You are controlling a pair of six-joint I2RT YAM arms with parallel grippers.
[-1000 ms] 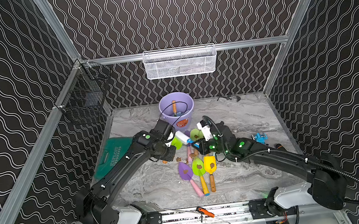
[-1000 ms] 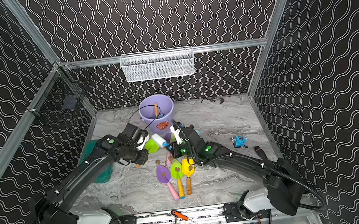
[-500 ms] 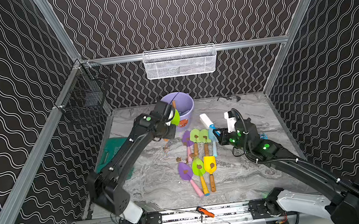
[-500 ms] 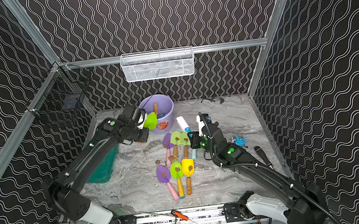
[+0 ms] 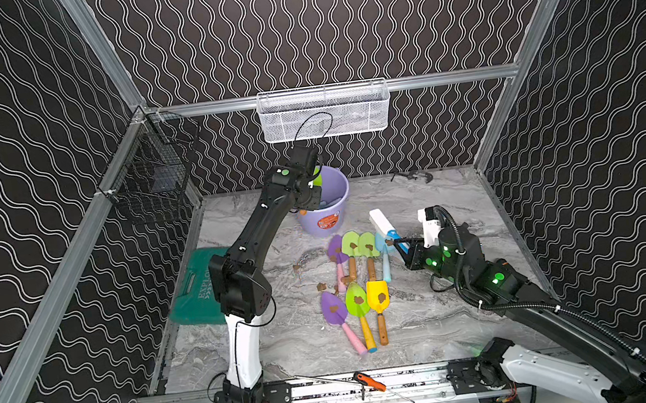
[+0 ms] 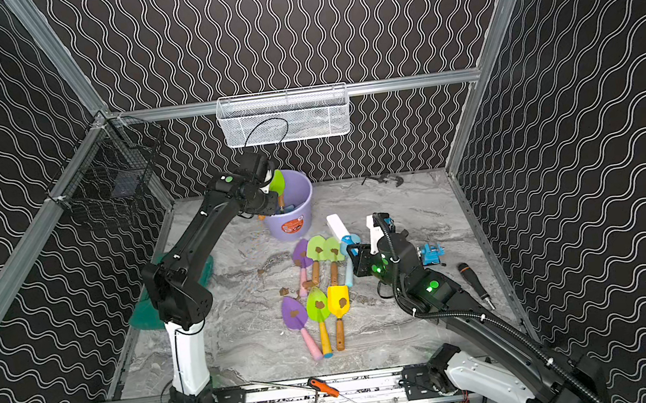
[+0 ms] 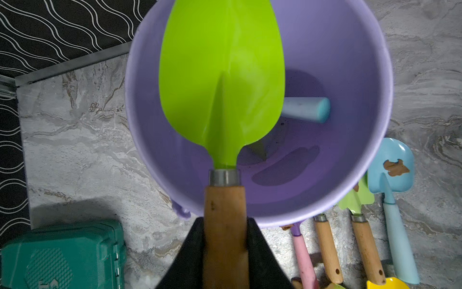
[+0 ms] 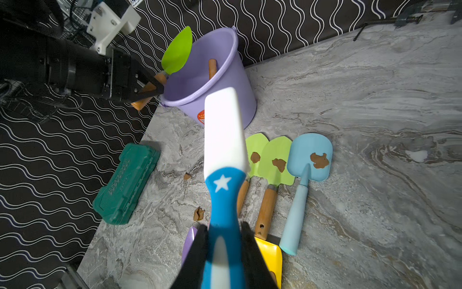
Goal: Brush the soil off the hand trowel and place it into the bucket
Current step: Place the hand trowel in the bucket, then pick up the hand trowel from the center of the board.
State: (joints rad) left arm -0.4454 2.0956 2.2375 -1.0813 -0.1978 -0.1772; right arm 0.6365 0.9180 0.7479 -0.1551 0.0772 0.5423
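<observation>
My left arm has swung away from the middle of the table (image 5: 432, 323), where a second ago it sat low with the brush close beside it. It now reaches up to the purple bucket (image 7: 350, 62) at the back. My right arm has pulled back to its own side.

The left pincer (image 7: 225, 222) pinches the wooden handle of the green trowel (image 7: 220, 75), one black finger pressed on each side. The right pincer (image 8: 223, 232) is pressed together on the blue handle of the white-headed brush (image 8: 222, 130), held in the air above the table.

I take this to mean the brushing of this trowel is over and the drop into the bucket is the step in hand. The blade face I can see carries no brown.

The trowel's long axis is tilted steeply. The blade tip points up and toward the back wall, over the bucket's opening. The handle slopes down and crosses the rim, so its butt and my pincer lie outside the bucket. Let go like this, it might tip out, I think.

A pale blue handle (image 7: 307, 108) already lies inside the bucket. The other trowels (image 5: 368, 247) lie in two rows on the table, each with a clump of soil (image 8: 319, 160) on it.
</observation>
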